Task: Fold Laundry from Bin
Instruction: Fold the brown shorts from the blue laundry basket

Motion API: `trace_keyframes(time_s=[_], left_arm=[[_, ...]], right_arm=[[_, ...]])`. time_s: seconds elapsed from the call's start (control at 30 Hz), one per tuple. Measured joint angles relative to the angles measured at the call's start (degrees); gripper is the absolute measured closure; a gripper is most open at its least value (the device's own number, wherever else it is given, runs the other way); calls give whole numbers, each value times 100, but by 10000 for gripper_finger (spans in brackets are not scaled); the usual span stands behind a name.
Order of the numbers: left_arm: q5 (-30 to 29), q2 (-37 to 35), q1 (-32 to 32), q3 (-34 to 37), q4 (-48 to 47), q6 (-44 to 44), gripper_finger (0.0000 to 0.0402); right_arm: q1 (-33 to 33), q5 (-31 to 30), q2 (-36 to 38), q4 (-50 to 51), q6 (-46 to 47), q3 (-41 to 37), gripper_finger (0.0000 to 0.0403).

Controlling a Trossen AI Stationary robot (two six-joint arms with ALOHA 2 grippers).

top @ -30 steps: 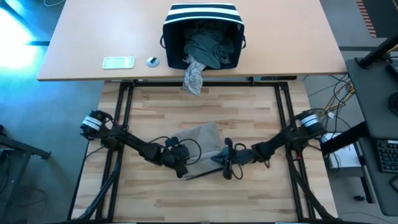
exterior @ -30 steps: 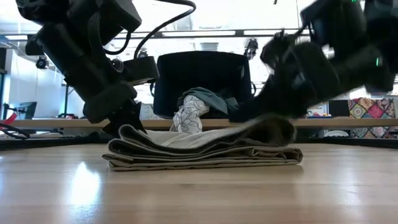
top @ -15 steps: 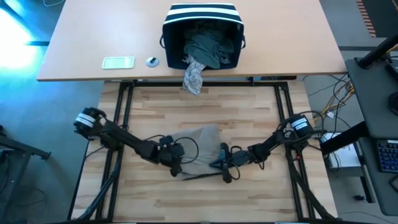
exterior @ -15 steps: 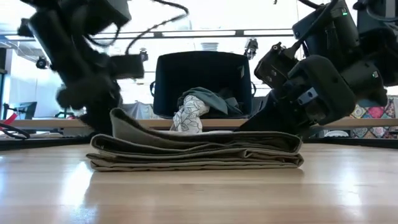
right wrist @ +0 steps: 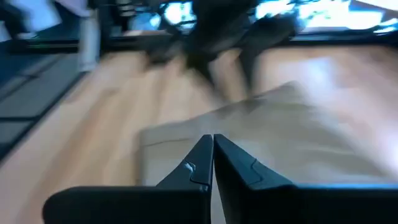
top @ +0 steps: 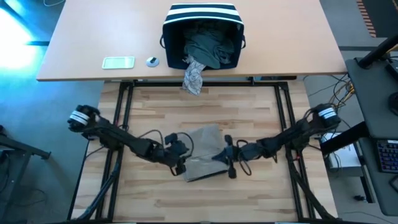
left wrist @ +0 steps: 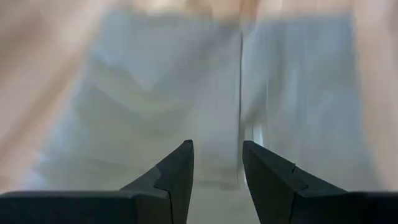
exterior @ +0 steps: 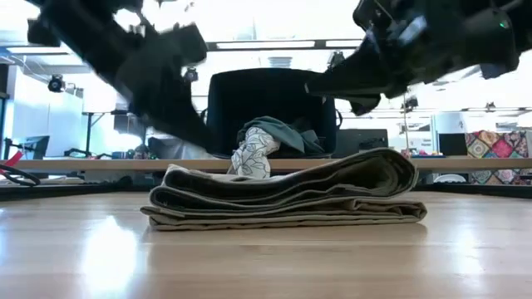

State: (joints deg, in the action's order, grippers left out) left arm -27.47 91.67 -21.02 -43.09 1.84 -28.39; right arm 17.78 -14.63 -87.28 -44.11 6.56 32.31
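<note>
The folded tan garment [top: 203, 160] lies on the wooden surface [top: 249, 118], well apart from the striped bin [top: 203, 34]. Beside the garment, the left end effector [top: 181, 163] hovers parted and empty, the right end effector [top: 226, 165] closed and empty. No writing is legible.

No readable text, labels, brands, numbers or signs in any view; nothing legible on the bin [top: 202, 25], the laundry [top: 202, 160] or the table [top: 249, 118].
</note>
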Motion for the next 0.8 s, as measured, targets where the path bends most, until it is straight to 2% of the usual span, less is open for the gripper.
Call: trace_keyframes(time_s=[0.13, 0.3, 0.47, 0.53, 0.67, 0.8], left_arm=[[367, 769, -109, -2, 128, 31, 278], [433, 1227, -231, -54, 370, 91, 278], [442, 1251, -254, -48, 346, 120, 278], [452, 1240, -254, -48, 305, 122, 278], [448, 1155, -245, -52, 23, -282, 278], [387, 690, -242, 0, -346, -229, 278]], right_arm=[[-452, -561, 210, 105, -88, -31, 394], [-1067, -200, -611, -142, 105, -86, 394], [-1318, -200, -2047, -1448, 306, -73, 394], [-1410, -449, -2419, -1635, 606, -61, 394], [-1549, -599, -2642, -1736, 899, -117, 394], [-1540, -314, -2237, -1460, 563, -139, 394]])
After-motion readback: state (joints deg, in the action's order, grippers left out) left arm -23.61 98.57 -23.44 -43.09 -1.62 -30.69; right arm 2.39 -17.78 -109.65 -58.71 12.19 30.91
